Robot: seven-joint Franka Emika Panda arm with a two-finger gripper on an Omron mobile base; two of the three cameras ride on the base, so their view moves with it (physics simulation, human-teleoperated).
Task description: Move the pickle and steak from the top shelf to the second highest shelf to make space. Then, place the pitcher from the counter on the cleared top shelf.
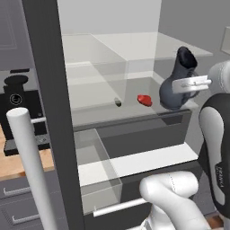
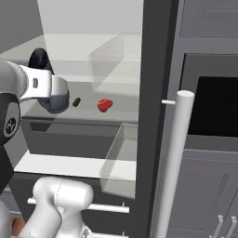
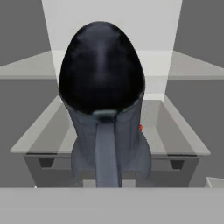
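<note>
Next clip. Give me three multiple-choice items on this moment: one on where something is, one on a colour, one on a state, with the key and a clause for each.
1. Where do the pickle and the steak lie?
A. On the same fridge shelf, apart from each other
B. On the wooden counter
C. In the clear bin on the door

2. What colour is the steak?
A. Olive green
B. Bright red
C. Blue-grey

3. What is the state of the hand?
A. Open and clear of everything
B. Shut on the steak
C. Shut on the pitcher

Key: 1 A, both rest on one grey shelf with a gap between them; 2 B, it is a small red lump; 3 C, the white hand meets the jug at its handle side.
</note>
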